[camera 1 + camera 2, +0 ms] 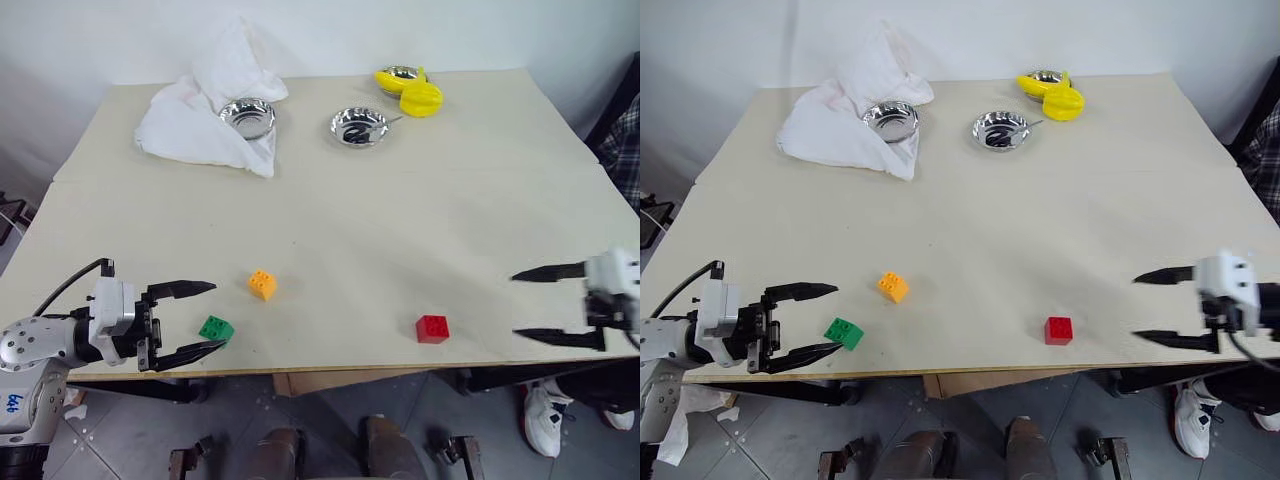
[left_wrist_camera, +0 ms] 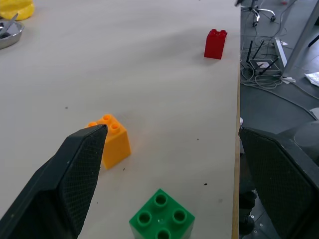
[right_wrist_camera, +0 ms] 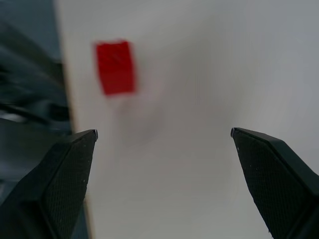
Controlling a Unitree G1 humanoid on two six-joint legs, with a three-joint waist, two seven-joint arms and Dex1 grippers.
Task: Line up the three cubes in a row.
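Observation:
Three studded cubes lie near the front edge of the beige table (image 1: pixel 400 230). The green cube (image 1: pixel 216 328) is at the front left, the orange-yellow cube (image 1: pixel 263 284) a little behind and to its right, and the red cube (image 1: pixel 432 328) farther right. My left gripper (image 1: pixel 212 317) is open at the table's front left, its fingertips on either side of the green cube's left end without touching it. My right gripper (image 1: pixel 518 305) is open at the front right, pointing left toward the red cube and well apart from it.
At the back of the table a white cloth (image 1: pixel 205 110) lies under a steel bowl (image 1: pixel 247 117). A second steel bowl (image 1: pixel 359 127) stands mid-back, and a larger yellow object (image 1: pixel 415 93) rests beside a third bowl. The table's front edge runs just below the cubes.

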